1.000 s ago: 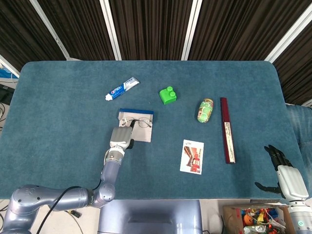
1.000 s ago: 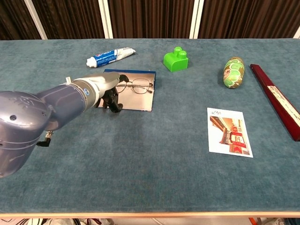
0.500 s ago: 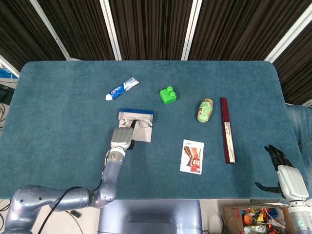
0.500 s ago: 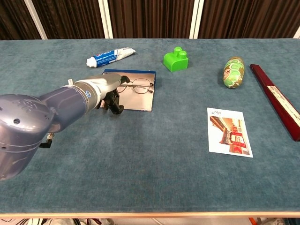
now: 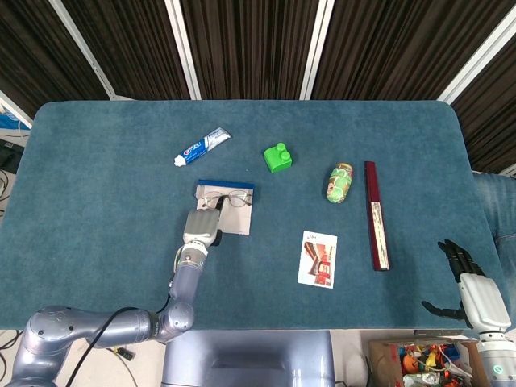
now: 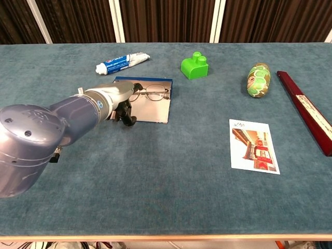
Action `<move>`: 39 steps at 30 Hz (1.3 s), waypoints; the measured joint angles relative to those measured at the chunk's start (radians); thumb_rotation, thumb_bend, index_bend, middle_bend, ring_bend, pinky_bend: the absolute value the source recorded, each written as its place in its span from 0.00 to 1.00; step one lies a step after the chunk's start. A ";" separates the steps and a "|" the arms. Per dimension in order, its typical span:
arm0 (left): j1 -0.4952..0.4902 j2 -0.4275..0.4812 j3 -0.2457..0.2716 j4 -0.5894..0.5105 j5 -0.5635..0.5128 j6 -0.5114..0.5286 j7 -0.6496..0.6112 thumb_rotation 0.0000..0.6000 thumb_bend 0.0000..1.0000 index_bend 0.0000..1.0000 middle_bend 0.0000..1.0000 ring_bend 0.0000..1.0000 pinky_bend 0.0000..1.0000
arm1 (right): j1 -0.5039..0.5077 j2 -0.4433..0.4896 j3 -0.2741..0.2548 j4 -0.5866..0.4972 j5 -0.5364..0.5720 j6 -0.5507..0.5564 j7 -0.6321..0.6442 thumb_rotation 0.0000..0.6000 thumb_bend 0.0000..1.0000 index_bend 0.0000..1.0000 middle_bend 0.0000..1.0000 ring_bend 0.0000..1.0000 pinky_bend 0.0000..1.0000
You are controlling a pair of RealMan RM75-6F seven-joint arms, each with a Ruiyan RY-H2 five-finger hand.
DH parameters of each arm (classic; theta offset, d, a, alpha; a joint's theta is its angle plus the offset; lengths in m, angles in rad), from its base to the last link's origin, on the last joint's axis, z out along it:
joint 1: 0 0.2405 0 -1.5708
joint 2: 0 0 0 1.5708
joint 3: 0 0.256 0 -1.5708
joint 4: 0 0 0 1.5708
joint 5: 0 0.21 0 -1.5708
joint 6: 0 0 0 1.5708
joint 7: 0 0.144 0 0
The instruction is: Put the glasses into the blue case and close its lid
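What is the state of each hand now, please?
Left hand: at the glasses on the open blue case; grip cannot be told.
Right hand: open, holding nothing.

A blue case [image 6: 155,108] lies open and flat on the teal counter [image 6: 166,187], left of centre. Its lining is pale grey, and a blue edge runs along its far side and right side. Thin wire-rimmed glasses [image 6: 154,93] with clear oval lenses rest on the lining near that far edge, lenses side by side and facing forward. The bridge of the glasses sits close against a dark finger over the case's middle; whether they touch is unclear.
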 measured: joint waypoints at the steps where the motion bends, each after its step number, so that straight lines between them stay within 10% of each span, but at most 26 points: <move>1: -0.001 -0.001 0.000 0.002 0.001 0.001 0.001 1.00 0.47 0.00 0.63 0.63 0.70 | 0.000 0.000 0.000 0.000 0.000 0.000 0.000 1.00 0.13 0.02 0.00 0.03 0.18; 39: -0.054 -0.055 -0.043 0.135 -0.026 -0.002 0.076 1.00 0.47 0.00 0.64 0.63 0.70 | 0.001 0.004 0.001 -0.003 0.005 -0.006 0.008 1.00 0.13 0.02 0.00 0.03 0.18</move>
